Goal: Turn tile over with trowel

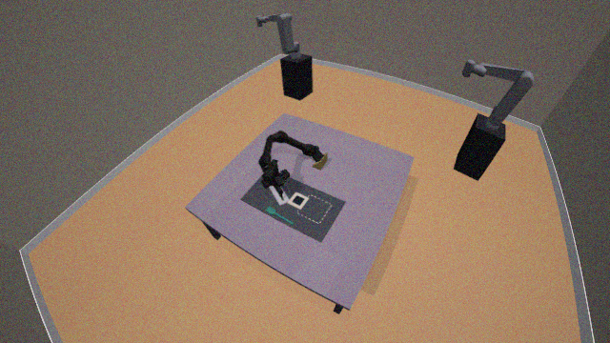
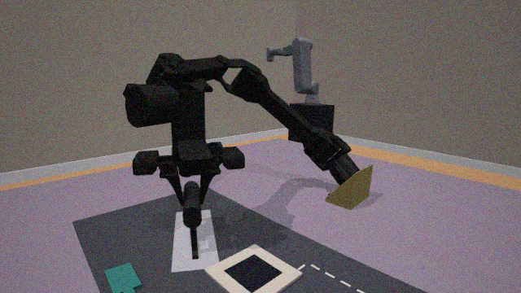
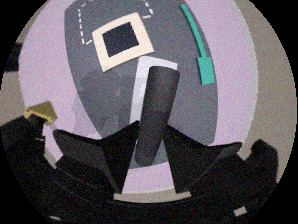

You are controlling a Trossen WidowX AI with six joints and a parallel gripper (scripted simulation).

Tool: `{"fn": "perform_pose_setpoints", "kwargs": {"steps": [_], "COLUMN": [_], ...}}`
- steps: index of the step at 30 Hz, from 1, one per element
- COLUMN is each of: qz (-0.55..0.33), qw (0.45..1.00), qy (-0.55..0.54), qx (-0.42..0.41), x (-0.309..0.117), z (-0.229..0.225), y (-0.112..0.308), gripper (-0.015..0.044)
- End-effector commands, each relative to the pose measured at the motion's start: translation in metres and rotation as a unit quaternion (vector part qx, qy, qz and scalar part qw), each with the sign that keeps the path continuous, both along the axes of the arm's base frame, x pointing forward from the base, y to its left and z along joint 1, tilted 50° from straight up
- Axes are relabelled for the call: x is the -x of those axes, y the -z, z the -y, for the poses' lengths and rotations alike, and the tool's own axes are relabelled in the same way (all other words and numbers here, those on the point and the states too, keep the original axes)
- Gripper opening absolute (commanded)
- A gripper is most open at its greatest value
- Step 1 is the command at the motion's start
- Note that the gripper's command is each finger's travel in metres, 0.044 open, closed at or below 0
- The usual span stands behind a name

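The trowel, with a white blade (image 1: 274,192) (image 2: 182,256) (image 3: 144,67) and a thick black handle, is at the left part of the dark mat (image 1: 324,232) (image 2: 102,240) (image 3: 85,65). My gripper (image 1: 277,187) (image 2: 191,201) (image 3: 151,125) is shut on its handle from above. The blade's front end is close beside the tile (image 1: 298,200) (image 2: 253,273) (image 3: 120,41). Whether they touch, or the blade rests on the mat, I cannot tell. The tile is cream with a dark square on its upward face. It lies mostly outside the dashed outline (image 2: 330,275), next to one edge.
A teal long-handled tool (image 1: 281,216) (image 2: 123,277) (image 3: 205,71) lies along the mat's near side in the top view. A yellow wedge (image 1: 321,163) (image 2: 354,193) (image 3: 42,112) is at the arm's far end above the table (image 1: 372,191). Two grey arms on black pedestals stand beyond the table.
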State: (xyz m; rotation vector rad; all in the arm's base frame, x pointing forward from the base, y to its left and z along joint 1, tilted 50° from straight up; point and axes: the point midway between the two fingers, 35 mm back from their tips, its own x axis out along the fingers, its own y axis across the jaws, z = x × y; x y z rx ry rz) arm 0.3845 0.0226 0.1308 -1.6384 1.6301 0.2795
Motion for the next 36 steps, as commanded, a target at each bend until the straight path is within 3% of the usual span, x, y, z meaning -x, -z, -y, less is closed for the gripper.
{"fn": "perform_pose_setpoints", "kwargs": {"steps": [1,6,12,30,36], "qz": [-0.036,-0.036,-0.036,-0.036,-0.045], "qw": [0.999,0.999,0.999,0.999,0.998], "qy": [-0.031,-0.031,-0.031,-0.031,-0.038], "qx": [0.007,0.007,0.007,0.007,0.011], "x": [0.000,0.000,0.000,0.000,0.007], "z": [0.000,0.000,0.000,0.000,-0.030], "y": [0.000,0.000,0.000,0.000,-0.025], "gripper": [0.0130,0.0130,0.0270,0.0270,0.0270]}}
